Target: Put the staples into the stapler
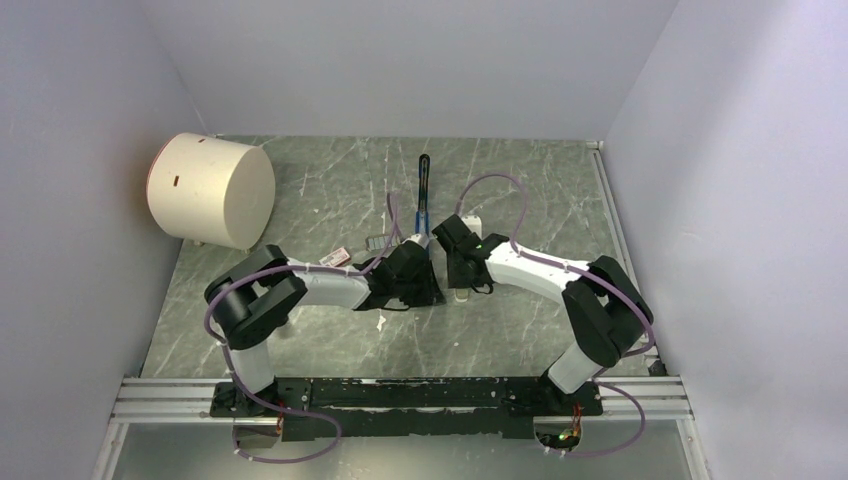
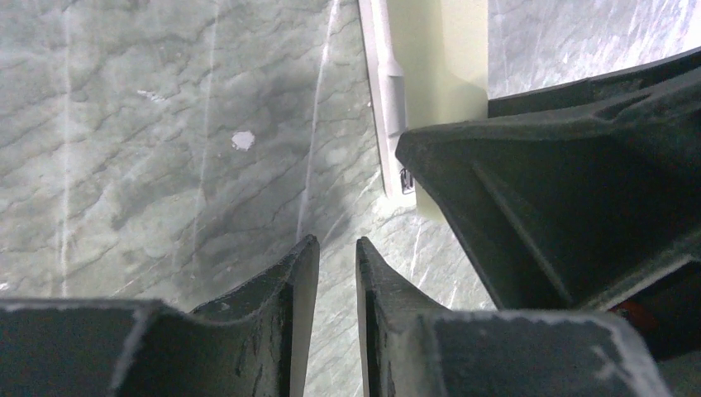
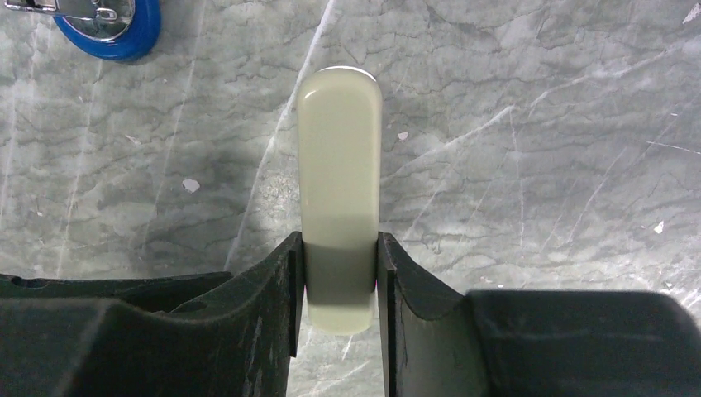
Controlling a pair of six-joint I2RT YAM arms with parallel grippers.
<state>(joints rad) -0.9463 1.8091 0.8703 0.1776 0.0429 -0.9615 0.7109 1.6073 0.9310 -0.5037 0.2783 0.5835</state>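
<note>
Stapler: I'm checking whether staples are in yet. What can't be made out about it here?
Top external: the stapler is too small to show its staple channel.
Right wrist: only its top shows, held in the right gripper.
Left wrist: it lies partly outside the frame and partly behind the right gripper.

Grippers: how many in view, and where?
2. Right gripper is at the middle of the table, shut on the stapler. Left gripper is close beside it, jaws narrowly apart with nothing between them. Neither is hidden.
</note>
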